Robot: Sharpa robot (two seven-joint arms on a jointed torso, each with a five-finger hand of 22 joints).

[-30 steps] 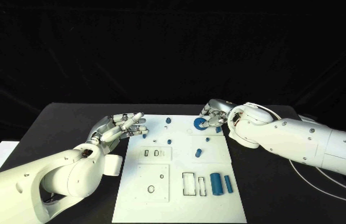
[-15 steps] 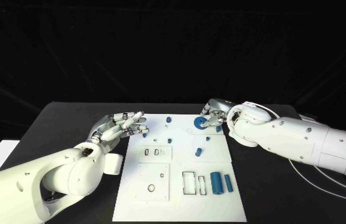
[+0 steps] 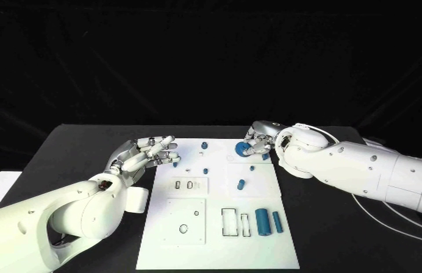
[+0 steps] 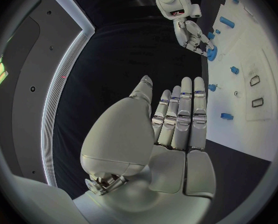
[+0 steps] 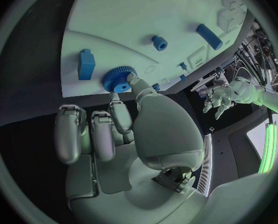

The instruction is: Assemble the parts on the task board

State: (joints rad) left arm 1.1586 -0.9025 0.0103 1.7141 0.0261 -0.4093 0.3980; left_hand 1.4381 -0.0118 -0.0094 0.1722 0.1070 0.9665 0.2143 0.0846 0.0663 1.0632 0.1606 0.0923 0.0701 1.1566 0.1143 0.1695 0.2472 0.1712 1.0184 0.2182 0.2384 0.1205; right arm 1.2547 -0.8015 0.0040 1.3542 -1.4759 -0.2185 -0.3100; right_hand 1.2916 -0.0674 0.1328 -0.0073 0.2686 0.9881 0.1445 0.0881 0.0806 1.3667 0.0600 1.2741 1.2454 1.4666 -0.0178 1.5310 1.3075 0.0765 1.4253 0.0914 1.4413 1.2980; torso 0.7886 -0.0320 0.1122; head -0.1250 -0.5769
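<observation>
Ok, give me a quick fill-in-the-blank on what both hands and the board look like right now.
1. The right hand pinches a blue ____ at the far edge of the board.
2. The left hand holds ____, its fingers apart.
3. The two blue cylinders lie near the board's ____ edge.

Missing words: gear; nothing; right
</observation>
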